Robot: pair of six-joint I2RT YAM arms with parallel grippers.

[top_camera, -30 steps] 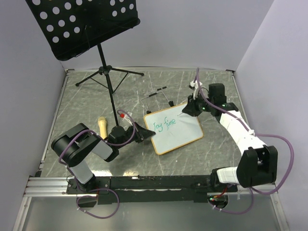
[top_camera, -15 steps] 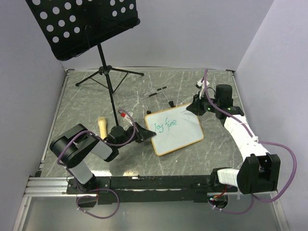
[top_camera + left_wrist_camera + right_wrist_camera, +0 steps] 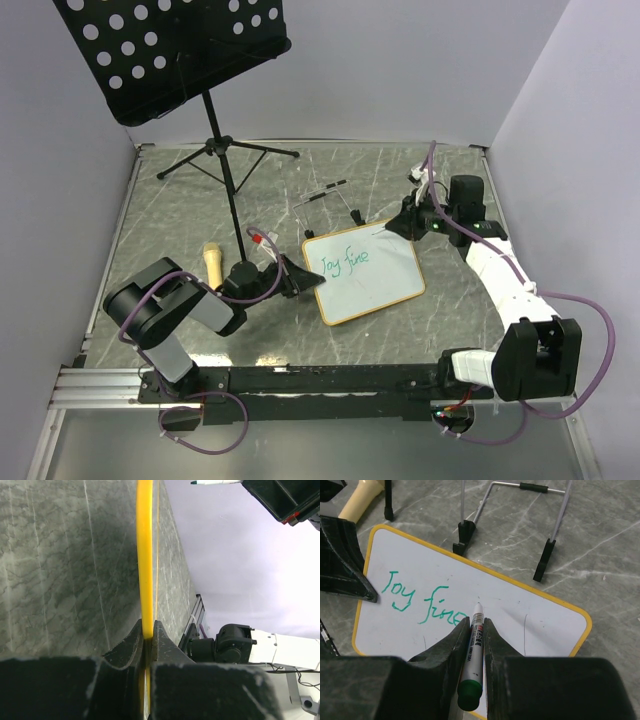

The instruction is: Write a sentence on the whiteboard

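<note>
The whiteboard [image 3: 385, 285], tan-framed, is held up off the table by my left gripper, with green writing "Toy fine" [image 3: 420, 602] on it. My left gripper [image 3: 305, 283] is shut on the frame of its left edge, which the left wrist view shows as a yellow strip [image 3: 145, 555] pinched between the fingers [image 3: 147, 627]. My right gripper [image 3: 397, 228] is shut on a green-capped marker [image 3: 476, 635]. The marker tip points at bare board [image 3: 530, 625] just right of the writing. In the left wrist view the tip [image 3: 215, 482] hangs clear of the board's surface.
A black perforated music stand [image 3: 175, 55] rises at the back left, its tripod feet [image 3: 225, 150] on the table. A wire easel [image 3: 325, 200] lies just behind the board. A tan wooden handle [image 3: 212, 262] rests left of my left gripper.
My right arm has barely moved, keeping the marker near the right end of the writing. The left gripper and the writing are unchanged.
</note>
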